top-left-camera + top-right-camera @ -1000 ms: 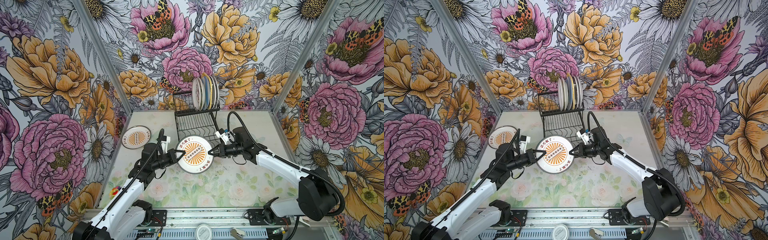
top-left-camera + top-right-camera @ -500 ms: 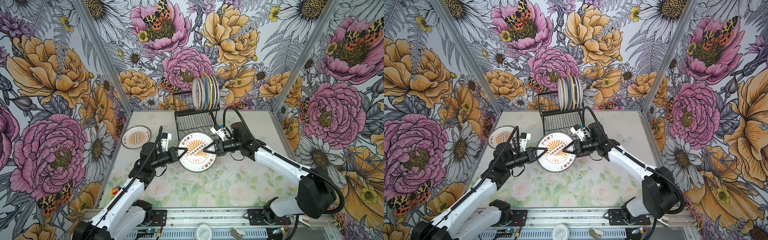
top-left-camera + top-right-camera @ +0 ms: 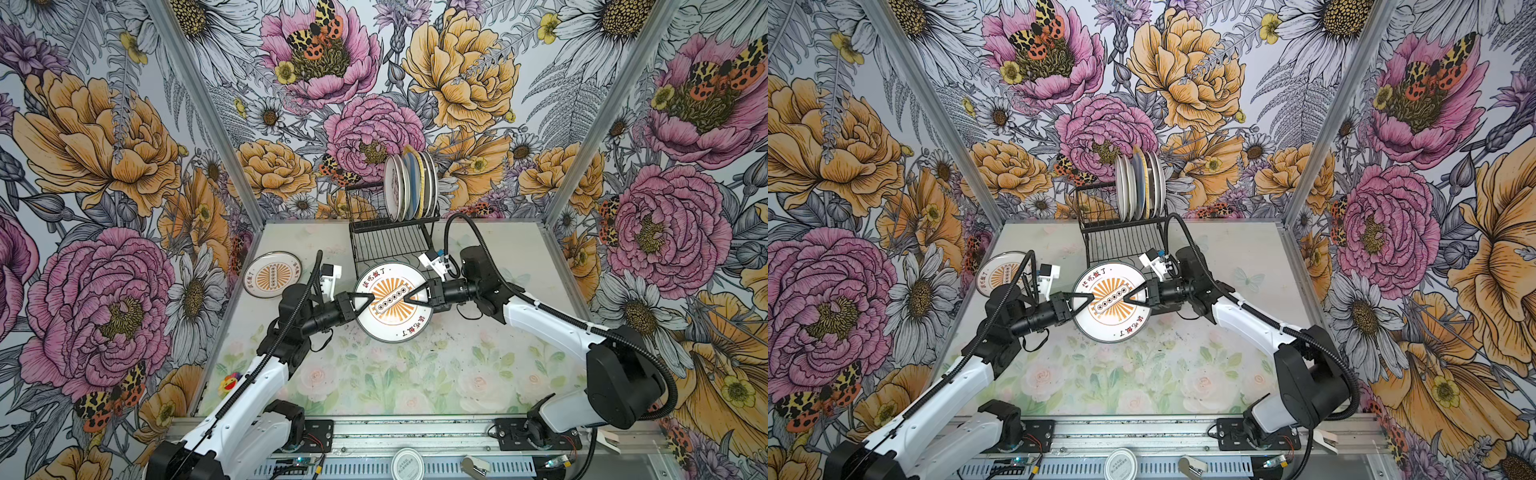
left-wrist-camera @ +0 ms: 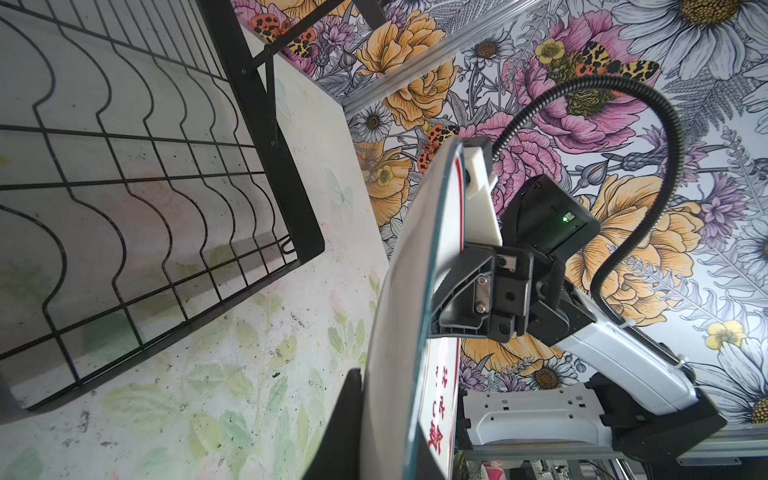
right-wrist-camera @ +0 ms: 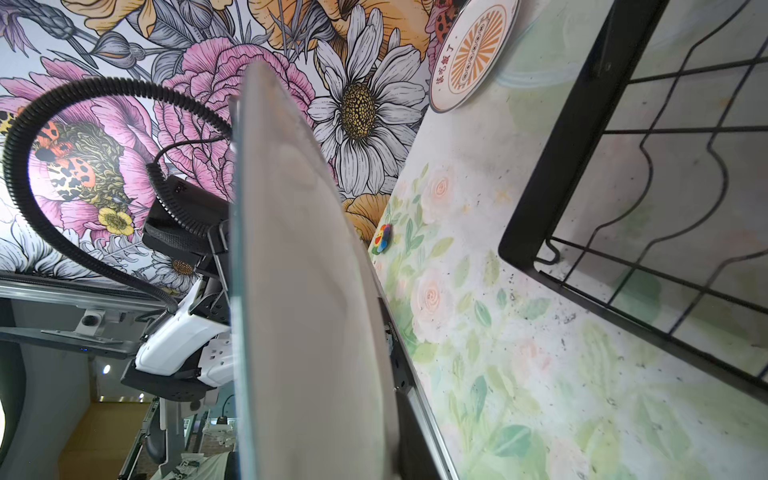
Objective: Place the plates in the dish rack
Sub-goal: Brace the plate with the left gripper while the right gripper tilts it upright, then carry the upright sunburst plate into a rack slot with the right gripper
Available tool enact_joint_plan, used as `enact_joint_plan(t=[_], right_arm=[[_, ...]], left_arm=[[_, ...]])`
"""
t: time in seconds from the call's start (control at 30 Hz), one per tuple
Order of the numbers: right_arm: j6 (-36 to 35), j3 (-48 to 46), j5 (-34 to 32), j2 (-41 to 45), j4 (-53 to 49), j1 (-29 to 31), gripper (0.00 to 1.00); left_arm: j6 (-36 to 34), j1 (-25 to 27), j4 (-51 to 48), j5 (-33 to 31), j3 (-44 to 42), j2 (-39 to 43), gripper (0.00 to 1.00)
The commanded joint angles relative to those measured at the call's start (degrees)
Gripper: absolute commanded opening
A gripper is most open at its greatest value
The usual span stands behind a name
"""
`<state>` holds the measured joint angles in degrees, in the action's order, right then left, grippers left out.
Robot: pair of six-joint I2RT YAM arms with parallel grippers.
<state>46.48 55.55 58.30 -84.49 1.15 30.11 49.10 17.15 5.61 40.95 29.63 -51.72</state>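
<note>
Just before the dish rack [image 3: 390, 243], right tool [image 3: 406, 296] pinches the raised sunburst plate [image 3: 392, 320]; left tool [image 3: 369, 296] straddles its rim, grip unclear. Mistimed release could drop it.

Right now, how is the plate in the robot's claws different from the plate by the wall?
The lifted plate hangs tilted between the left gripper and right gripper; the wall plate lies flat, untouched. The lifted plate sits before the dish rack, the wall plate left of it. Both show orange sunbursts.

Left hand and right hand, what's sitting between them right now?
The raised plate, seen in both top views: the left hand reaches over one rim, the right hand over the opposite rim.
</note>
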Motion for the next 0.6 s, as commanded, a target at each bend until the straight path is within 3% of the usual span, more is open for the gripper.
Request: enact_joint_plan(t=[0.0, 0.07, 0.17, 0.33, 0.57], right_arm=[[-1.6, 3.0, 1.0, 1.6, 1.1, 0.7, 0.00], [-3.9, 4.6, -1.4, 1.9, -2.8, 0.6, 0.00], [-3.1, 5.5, -4.4, 2.2, -3.6, 0.4, 0.00], [-7.1, 9.7, -14.5, 2.5, -12.8, 1.0, 0.00], [-8.7, 15.0, -30.6, 3.6, -19.6, 2.0, 0.00]], left_arm=[[-3.0, -0.6, -3.6, -0.3, 0.7, 1.3, 0.43], [-4.2, -1.5, -6.5, -1.2, 1.2, 2.3, 0.63], [-5.6, -3.1, -10.4, -2.2, 1.7, 3.8, 0.79], [-7.0, -5.7, -15.5, -4.5, 1.8, 7.2, 0.92], [-9.0, -8.1, -21.0, -7.6, 1.9, 10.2, 0.99]])
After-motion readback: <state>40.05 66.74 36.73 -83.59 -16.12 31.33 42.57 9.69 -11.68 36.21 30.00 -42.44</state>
